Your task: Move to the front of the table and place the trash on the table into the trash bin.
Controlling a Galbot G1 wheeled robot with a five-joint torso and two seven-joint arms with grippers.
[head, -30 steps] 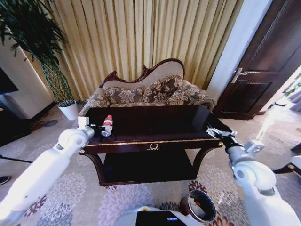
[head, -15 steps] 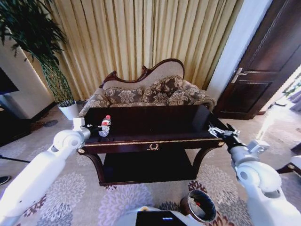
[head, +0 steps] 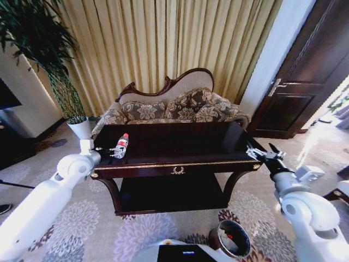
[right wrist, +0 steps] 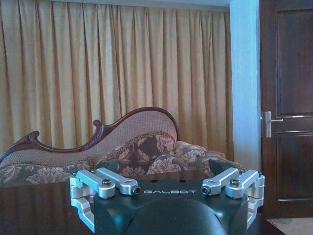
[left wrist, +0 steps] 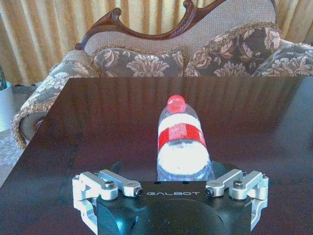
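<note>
Head view: large dark glossy wooden table [head: 180, 143] w/ curved legs, lower shelf and gold ornament on its front sits dead centre. At approx 9 o'clock on the top, close to the left front corner, is the clear plastic bottle [head: 120, 146] w/ red cap and red-white label. It leans, cap toward 1 o'clock. The left gripper [head: 103, 150] is at the bottle's base end, right by the table's left edge; arm comes in from 8 o'clock.

Left wrist view: bottle [left wrist: 182, 147] shows red cap on top, red band below the shoulder, white label area under that, clear plastic at the base. It sits between the silver finger mounts, jaws wide open and not gripping it. Glossy top reflects the curtain; open dark surface all round the bottle, no clutter near.

The right gripper [head: 265, 155] hangs off the table's right front corner at approx 3 o'clock, fingers spread apart, holding nothing. Right wrist view shows its mounts wide apart, w/ sofa back and dark door beyond.

The small round dark reddish-brown trash bin [head: 232, 238] w/ black inside stands on the patterned carpet at approx 5 o'clock, in front of the table and below its right front leg, well apart from the bottle. Open carpet lies between table front and bin. Patterned sofa [head: 172, 109] sits just behind the table's far edge; potted plant [head: 68, 93] at 10 o'clock.
</note>
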